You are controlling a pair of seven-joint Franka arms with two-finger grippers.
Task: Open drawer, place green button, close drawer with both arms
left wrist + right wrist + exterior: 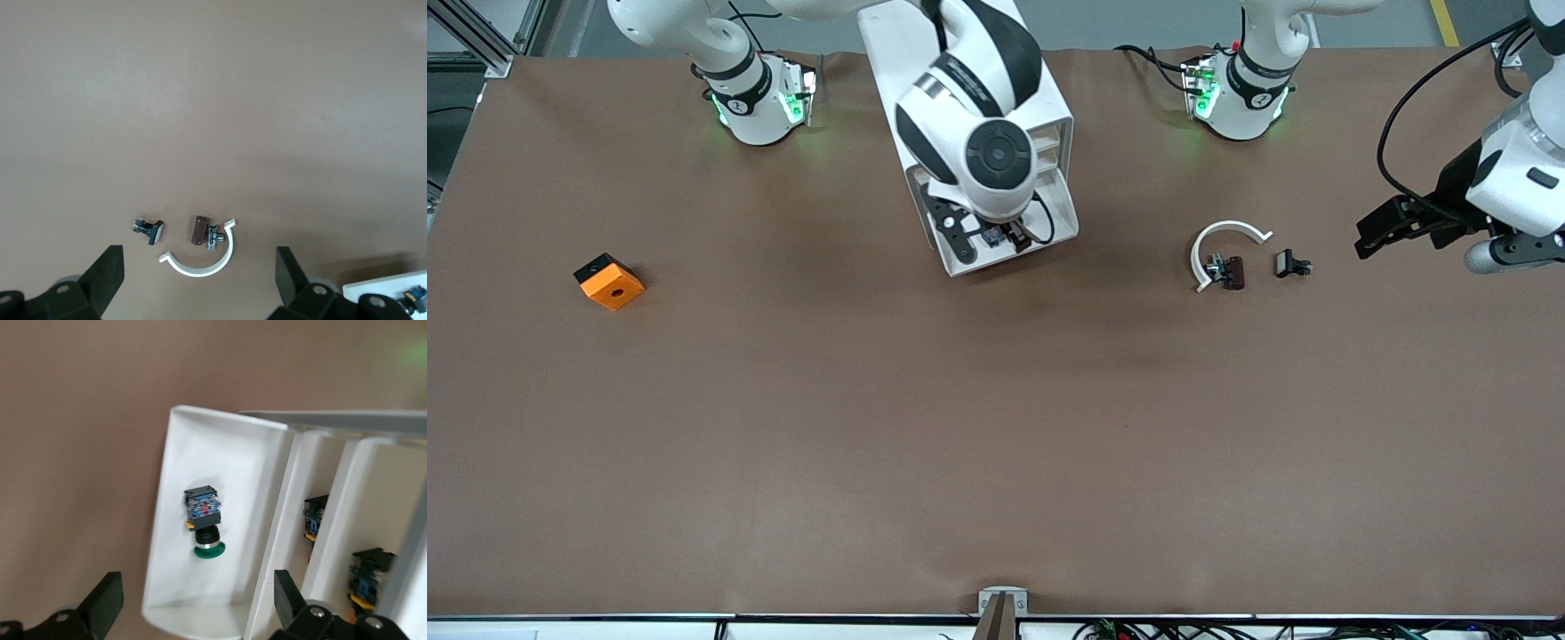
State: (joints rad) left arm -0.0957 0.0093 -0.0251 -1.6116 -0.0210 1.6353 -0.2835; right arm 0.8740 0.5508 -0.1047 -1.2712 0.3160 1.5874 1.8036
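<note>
1. Nearest the front camera among the loose parts, the orange cube (609, 281) sits alone toward the right arm's end of the table (996, 444).
2. Slightly farther back, toward the left arm's end, lie a white curved clip (1221, 244), a small brown part (1232, 272) touching its inner side, and a small black piece (1291, 264) just beside them. The left wrist view shows all three more plainly: clip (203, 259), brown part (198, 229), black piece (149, 228).
3. The left gripper (1392, 228) hangs over the table at that end, waiting; its fingers (107, 273) stand wide apart with nothing between them.
4. The white drawer unit (1049, 169) is partly hidden in the front view by the right arm; its top, side and pulled-out drawer (1069, 218) peek out.
5. The right wrist view shows what is covered there: the button (205, 522) lies on its side in the open drawer (200, 453), green cap toward a side wall of the drawer.
6. The right gripper (193, 603) hovers over the drawer, fingers (105, 597) spread wide, holding nothing.
7. The compartments above hold other dark parts, partly hidden by the compartment walls.
</note>
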